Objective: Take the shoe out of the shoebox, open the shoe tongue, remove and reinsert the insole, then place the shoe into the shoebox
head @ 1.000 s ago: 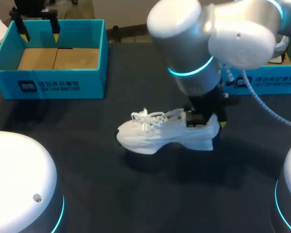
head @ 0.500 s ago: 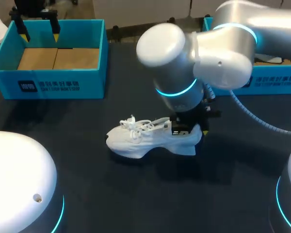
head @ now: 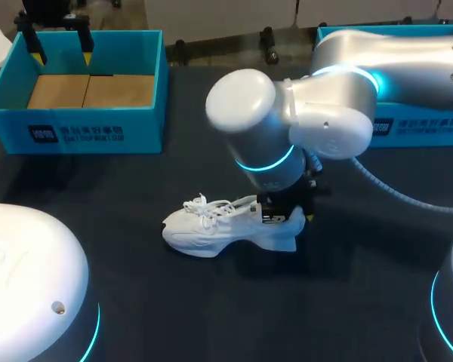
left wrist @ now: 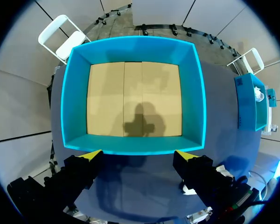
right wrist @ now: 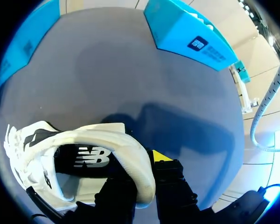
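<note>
- A white lace-up sneaker [head: 211, 230] sits near the middle of the dark worktop [head: 136, 302]. Its toe points to 9 o'clock and its heel to 3 o'clock. It seems to rest on its sole, out of any box.
- My right end effector [head: 291, 215] is clamped on the shoe's heel collar. In the right wrist view, one finger is inside the sneaker [right wrist: 116, 135] and the other, with its yellow tip, is outside against the heel.
- My left end effector [left wrist: 139, 156] hangs above the open teal shoebox [head: 90, 132] at 10 o'clock on the worktop, well apart from the shoe. Its fingers are spread wide and hold nothing. The box's cardboard floor is bare.
- A second teal box [head: 415, 128] stands at 2 o'clock, partly hidden by my right arm.
- Risk, as I judge it: the collar is soft and thin, so the pinch could slip or crease it. The shoe could then swing or tip onto its side.
- The loose laces [head: 208, 205] could snag when the tongue is opened.
- My bulky right arm sits over the heel, so bringing the left arm in could crowd or bump it.
</note>
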### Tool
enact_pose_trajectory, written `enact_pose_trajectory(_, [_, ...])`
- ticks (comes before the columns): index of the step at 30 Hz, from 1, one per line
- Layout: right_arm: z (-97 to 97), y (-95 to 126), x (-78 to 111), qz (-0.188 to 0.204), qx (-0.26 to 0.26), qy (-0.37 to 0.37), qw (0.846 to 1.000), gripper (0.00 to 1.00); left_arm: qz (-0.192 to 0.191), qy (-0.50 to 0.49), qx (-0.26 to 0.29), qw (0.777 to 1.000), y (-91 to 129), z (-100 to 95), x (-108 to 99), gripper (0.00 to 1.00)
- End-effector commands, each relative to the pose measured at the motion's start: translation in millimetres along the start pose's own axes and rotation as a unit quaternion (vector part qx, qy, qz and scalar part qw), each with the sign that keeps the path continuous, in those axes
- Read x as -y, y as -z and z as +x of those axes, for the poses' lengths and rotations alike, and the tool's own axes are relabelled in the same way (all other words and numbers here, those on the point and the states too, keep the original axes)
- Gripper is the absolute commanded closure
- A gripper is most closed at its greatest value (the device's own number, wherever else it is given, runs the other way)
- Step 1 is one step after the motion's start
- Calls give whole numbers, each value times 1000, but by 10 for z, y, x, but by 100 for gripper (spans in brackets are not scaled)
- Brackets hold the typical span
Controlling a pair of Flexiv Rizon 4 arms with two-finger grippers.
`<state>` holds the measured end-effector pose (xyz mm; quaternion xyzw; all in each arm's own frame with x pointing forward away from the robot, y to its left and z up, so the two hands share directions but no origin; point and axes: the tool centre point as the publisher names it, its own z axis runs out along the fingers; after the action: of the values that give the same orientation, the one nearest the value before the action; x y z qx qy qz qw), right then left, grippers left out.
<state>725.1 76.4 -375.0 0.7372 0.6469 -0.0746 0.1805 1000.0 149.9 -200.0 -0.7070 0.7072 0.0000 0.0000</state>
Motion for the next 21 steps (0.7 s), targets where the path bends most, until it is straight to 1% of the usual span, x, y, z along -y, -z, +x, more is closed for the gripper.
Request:
enact_pose_trajectory(1, [79,-25,5,-3,1,-4,1000,99,0,0,0,1000,0,0,0,0])
enact_pose_trajectory(2, [63,-3,-2,-3,0,-4,1000,60,0,0,0,1000,0,0,0,0])
enact_pose_trajectory(3, [43,30,-7,-3,0,-7,1000,11,0,0,0,1000,0,0,0,0])
enact_pose_trajectory(4, [20,65,-11,-4,-1,-8,1000,0,0,0,0,1000,0,0,0,0])
enact_pose_trajectory(7, [-34,182,-13,-8,-8,2,1000,0,0,0,0,1000,0,0,0,0])
enact_pose_trajectory(8, [-39,225,-13,-3,-8,10,1000,0,0,0,0,1000,0,0,0,0])
enact_pose_trajectory(11, [-40,339,-19,-8,-25,30,999,0,0,0,0,1000,0,0,0,0])
enact_pose_trajectory(14, [-20,502,-23,-22,-48,67,996,0,0,0,0,1000,0,0,0,0])
enact_pose_trajectory(17, [2,645,-42,-43,-66,114,990,0,0,0,0,1000,0,0,0,0])
enact_pose_trajectory(18, [11,714,-57,-54,-84,142,985,0,0,0,0,1000,0,0,0,0])
enact_pose_trajectory(20, [18,802,-81,-76,-102,180,975,0,0,0,0,1000,0,0,0,0])
enact_pose_trajectory(21, [26,863,-99,-90,-120,215,965,0,0,0,0,1000,0,0,0,0])
